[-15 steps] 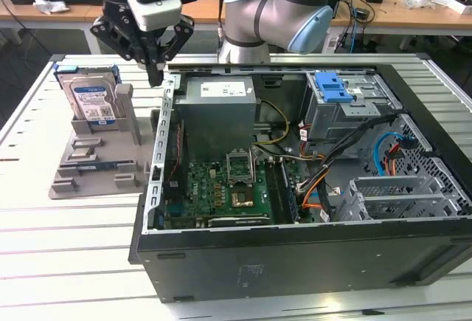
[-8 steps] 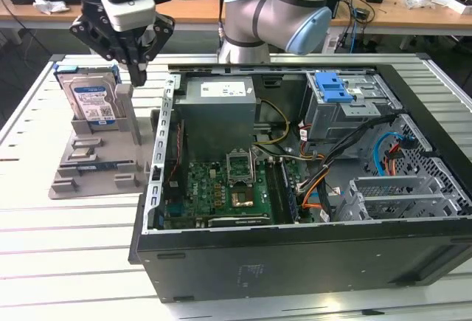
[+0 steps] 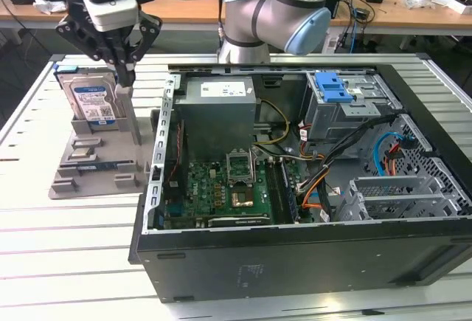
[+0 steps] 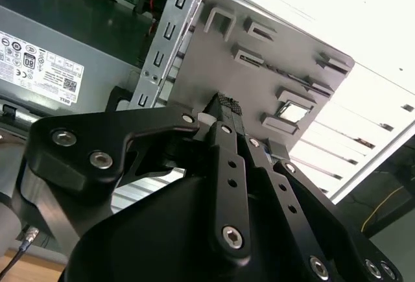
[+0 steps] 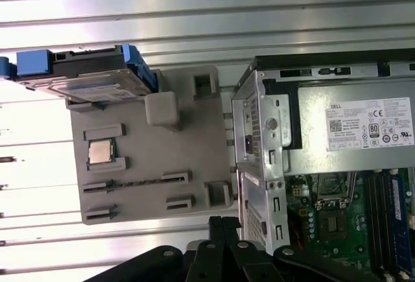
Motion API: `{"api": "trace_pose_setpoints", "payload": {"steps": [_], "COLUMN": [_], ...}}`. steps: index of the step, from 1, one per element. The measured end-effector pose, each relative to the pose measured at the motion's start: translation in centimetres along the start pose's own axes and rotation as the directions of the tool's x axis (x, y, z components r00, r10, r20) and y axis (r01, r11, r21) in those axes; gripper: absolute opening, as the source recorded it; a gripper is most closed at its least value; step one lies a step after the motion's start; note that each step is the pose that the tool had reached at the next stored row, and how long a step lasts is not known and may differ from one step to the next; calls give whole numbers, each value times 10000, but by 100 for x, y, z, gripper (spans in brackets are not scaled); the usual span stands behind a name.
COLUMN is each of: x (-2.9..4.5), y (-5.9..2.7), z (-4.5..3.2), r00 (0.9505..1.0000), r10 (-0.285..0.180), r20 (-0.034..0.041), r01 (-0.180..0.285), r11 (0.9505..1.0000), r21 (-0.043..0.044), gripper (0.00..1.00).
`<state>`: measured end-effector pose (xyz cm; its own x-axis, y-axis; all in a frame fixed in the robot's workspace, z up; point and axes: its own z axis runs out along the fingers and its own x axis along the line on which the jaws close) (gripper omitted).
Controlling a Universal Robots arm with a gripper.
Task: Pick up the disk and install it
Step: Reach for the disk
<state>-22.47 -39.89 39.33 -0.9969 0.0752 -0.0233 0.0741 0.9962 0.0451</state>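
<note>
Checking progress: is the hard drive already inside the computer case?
No, the hard drive stands upright in the grey holder outside the computer case, close to the gripper.

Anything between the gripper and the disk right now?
Nothing visible between them. In the exterior view the gripper hangs close above the top corner of the upright disk. A grey post on the holder tray stands beside the disk, below the gripper, and may crowd a straight descent.

Exterior view overlooks the case [image 3: 295, 258] from above; both wrist views look closely past the gripper [image 5: 224, 222] at the tray [image 5: 149, 159].
</note>
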Motion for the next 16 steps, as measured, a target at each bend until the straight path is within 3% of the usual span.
{"api": "trace_pose_setpoints", "payload": {"steps": [16], "x": [316], "y": [-23], "z": [-8], "r00": [10000], "r10": [1], "r20": [0], "r01": [-1], "r11": [10000], "r21": [0], "gripper": [11]}}
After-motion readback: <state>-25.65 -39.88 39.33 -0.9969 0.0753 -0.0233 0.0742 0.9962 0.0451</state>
